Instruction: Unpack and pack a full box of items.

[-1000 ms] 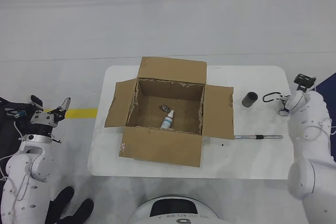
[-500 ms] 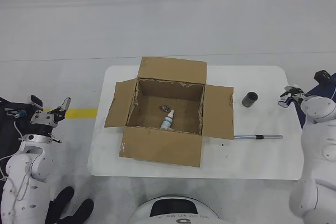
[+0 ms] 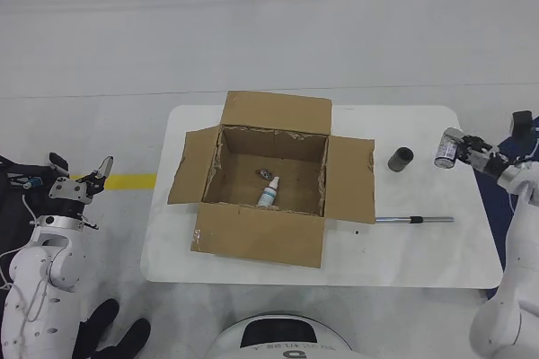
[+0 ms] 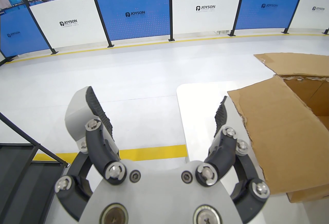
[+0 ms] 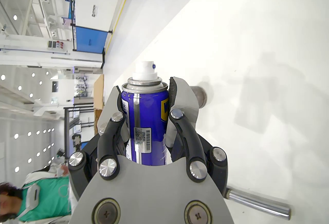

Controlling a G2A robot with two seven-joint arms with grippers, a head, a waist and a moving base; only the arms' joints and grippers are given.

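An open cardboard box (image 3: 269, 179) stands in the middle of the white table (image 3: 404, 260). A small white bottle (image 3: 269, 191) and a tiny dark item (image 3: 264, 171) lie on its floor. My right gripper (image 3: 455, 149) is over the table's right edge, shut on a blue spray can (image 5: 145, 117) with a white nozzle, lying sideways. My left gripper (image 4: 156, 106) is open and empty, off the table's left side, near the box's left flap (image 4: 270, 132).
A dark grey cylinder (image 3: 400, 159) stands on the table right of the box, near the held can. A metal rod (image 3: 413, 219) lies toward the front right. A yellow floor line (image 3: 130, 181) runs left of the table.
My right arm has swung outward and turned; the spray can in its gripper now points toward the table from the right edge. The left arm has kept still.
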